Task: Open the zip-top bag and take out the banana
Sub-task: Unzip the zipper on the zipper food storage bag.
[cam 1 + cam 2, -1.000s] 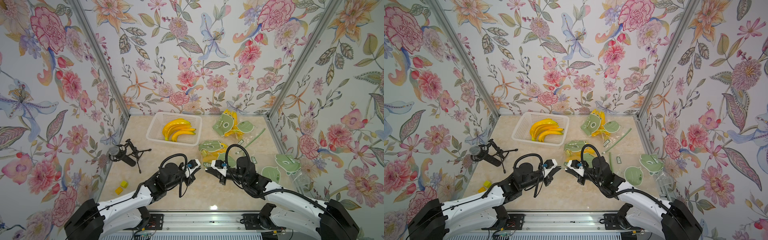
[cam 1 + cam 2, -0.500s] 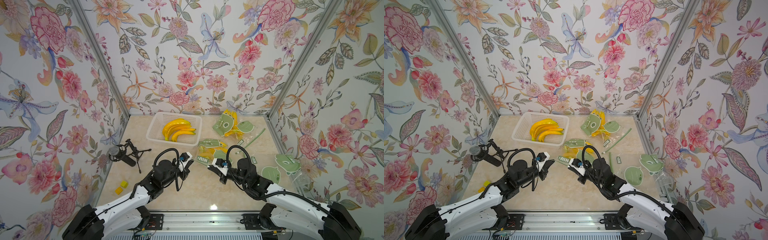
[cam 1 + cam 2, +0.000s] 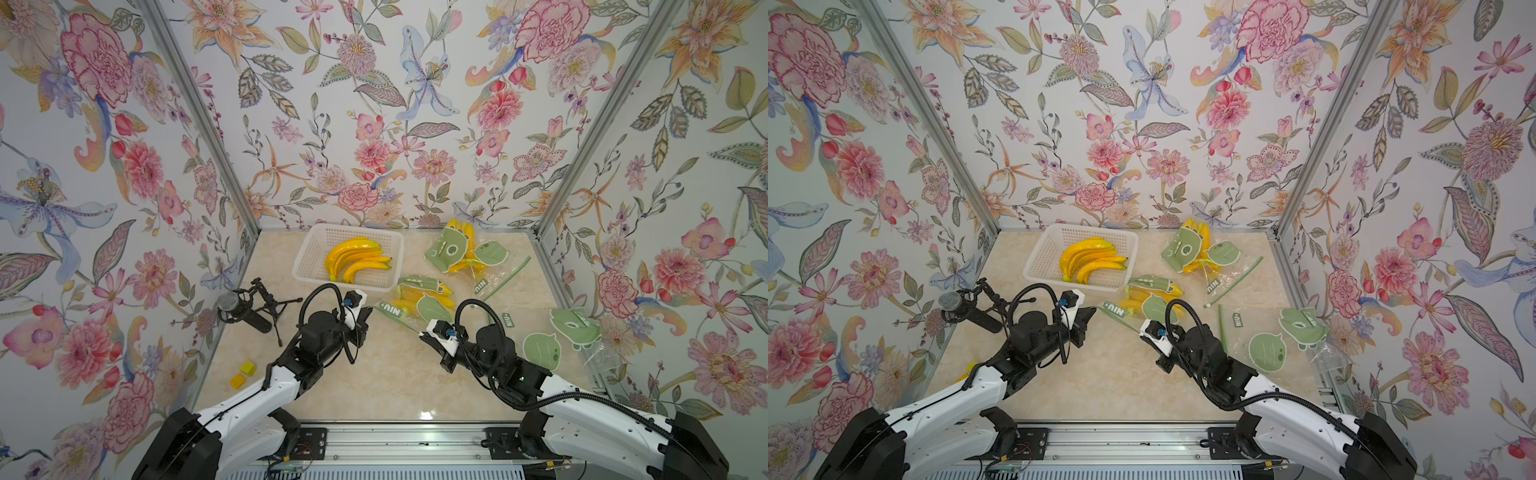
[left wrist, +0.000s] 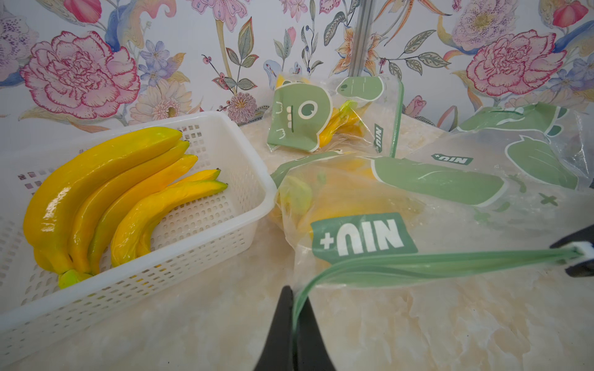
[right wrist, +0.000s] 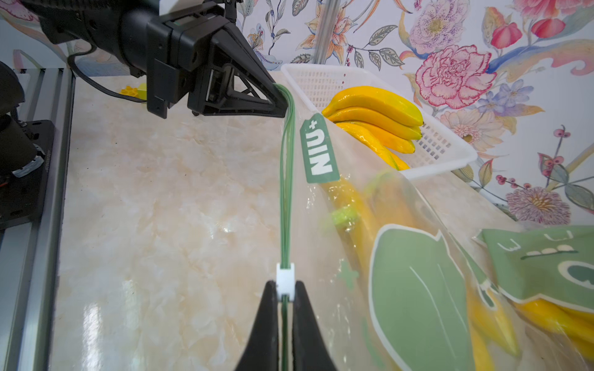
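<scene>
In both top views the left gripper (image 3: pixel 366 312) has drawn away toward 9 o'clock since a second ago, when the two sets of fingertips nearly met at table centre. The right gripper (image 3: pixel 422 334) has barely shifted. The green zip strip (image 3: pixel 412 327) now stretches between them. Both arms reach in low from 6 o'clock, forearms angled inward.

The zip-top bag (image 3: pixel 419 301) lies just past centre toward 1 o'clock, with the banana (image 3: pixel 401 305) showing yellow inside. It sits just beside the white basket (image 3: pixel 398 249) of loose bananas (image 3: pixel 355 262) at 12 o'clock. A microphone (image 3: pixel 237 306) lies at 9 o'clock and an empty bag (image 3: pixel 552 336) at 3 o'clock.

The left wrist view shows what the top views cannot. The left gripper's black fingers (image 4: pixel 279 321) are pressed together on the end of the strip, which runs across to the white slider (image 4: pixel 583 249).

In the right wrist view the right gripper (image 5: pixel 285 294) is clamped on that slider (image 5: pixel 285 278). Ahead of it the strip's green tracks fan slightly apart toward the left gripper (image 5: pixel 280 104). Only here does the bagged banana's green stem show through the plastic.
</scene>
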`<action>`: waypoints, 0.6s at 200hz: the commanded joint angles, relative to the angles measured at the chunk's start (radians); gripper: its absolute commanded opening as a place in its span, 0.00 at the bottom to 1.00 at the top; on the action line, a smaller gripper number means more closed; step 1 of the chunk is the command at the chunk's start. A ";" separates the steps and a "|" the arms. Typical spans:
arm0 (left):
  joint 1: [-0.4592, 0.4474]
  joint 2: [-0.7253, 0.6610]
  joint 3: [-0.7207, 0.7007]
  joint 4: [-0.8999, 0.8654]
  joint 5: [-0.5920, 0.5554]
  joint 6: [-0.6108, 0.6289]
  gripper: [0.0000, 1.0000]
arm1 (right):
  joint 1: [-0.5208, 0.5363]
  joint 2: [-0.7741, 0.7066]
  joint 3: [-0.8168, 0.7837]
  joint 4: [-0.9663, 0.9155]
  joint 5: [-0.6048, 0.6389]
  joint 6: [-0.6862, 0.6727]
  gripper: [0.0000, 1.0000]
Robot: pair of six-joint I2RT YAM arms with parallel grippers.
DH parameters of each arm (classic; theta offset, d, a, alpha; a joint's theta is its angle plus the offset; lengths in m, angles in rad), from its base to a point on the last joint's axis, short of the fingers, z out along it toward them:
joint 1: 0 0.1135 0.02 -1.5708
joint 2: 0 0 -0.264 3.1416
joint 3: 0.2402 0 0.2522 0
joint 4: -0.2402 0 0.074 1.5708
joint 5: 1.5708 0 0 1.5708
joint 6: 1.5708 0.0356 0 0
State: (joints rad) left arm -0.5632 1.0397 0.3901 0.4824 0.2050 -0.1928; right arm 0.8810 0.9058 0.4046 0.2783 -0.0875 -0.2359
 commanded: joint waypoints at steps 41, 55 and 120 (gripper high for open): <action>0.118 0.014 0.019 0.055 -0.205 -0.076 0.00 | 0.051 -0.048 -0.047 -0.129 0.131 0.039 0.00; 0.128 0.017 0.021 0.056 -0.205 -0.080 0.00 | 0.055 -0.056 -0.051 -0.136 0.144 0.043 0.00; 0.173 0.035 0.018 0.067 -0.210 -0.099 0.00 | 0.084 -0.084 -0.067 -0.162 0.199 0.067 0.00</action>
State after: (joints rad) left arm -0.4583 1.0664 0.3901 0.4957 0.1833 -0.2550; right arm 0.9565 0.8429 0.3733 0.2203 0.0597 -0.1909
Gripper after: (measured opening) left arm 0.052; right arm 0.069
